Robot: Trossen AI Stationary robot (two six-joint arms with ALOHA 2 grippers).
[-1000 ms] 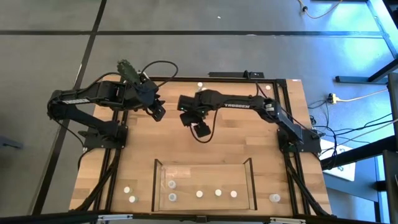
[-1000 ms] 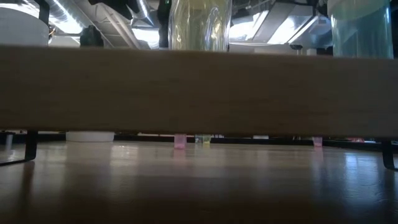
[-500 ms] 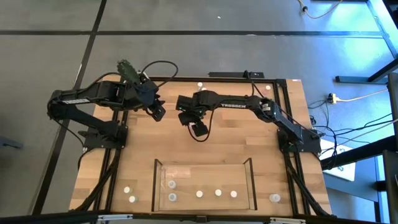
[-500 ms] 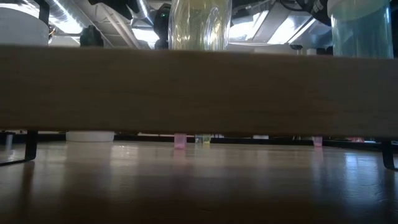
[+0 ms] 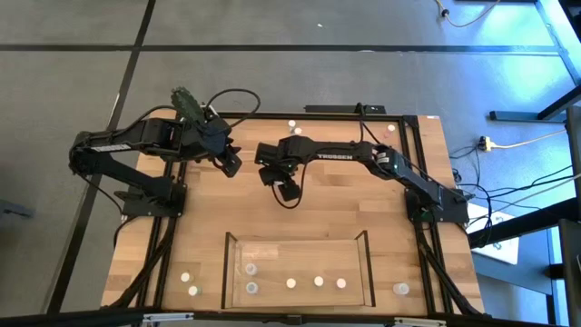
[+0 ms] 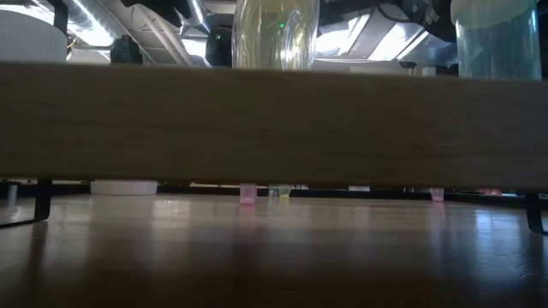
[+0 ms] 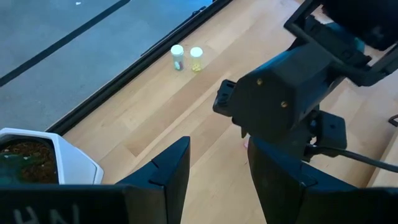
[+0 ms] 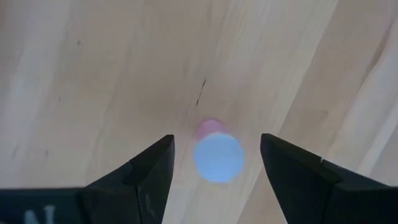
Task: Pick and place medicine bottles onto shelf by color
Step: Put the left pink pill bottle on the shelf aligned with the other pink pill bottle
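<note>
- A pink bottle [image 8: 216,151] with a pale round cap stands upright on the bare wood in the right wrist view, between that arm's two dark fingers [image 8: 146,180] and touching neither.
- The right gripper [image 5: 287,188] hangs over this spot in the upper middle of the high view, its jaws spread wide and holding nothing.
- Two more bottles [image 7: 187,58], one white-capped with a grey-green body and one yellowish, stand side by side near the table's dark edge in the upper part of the left wrist view.
- The left gripper [image 5: 231,165] sits upper left of centre in the high view, just left of the right one; its jaws are partly apart with nothing between them.
- The shelf [image 5: 232,272], with dark metal brackets at its ends, lies at the bottom centre of the high view; five bottles stand in it, two at its left end and three in a row along its lower side.
- Two bottles [image 5: 189,283] stand on the table left of the shelf, and one [image 5: 400,289] stands to its right.
- A white pot [image 7: 59,165] with soil shows at the lower left of the left wrist view.
- In the low view a wooden board fills the middle, with a small pink bottle [image 6: 247,193] visible beneath it.
</note>
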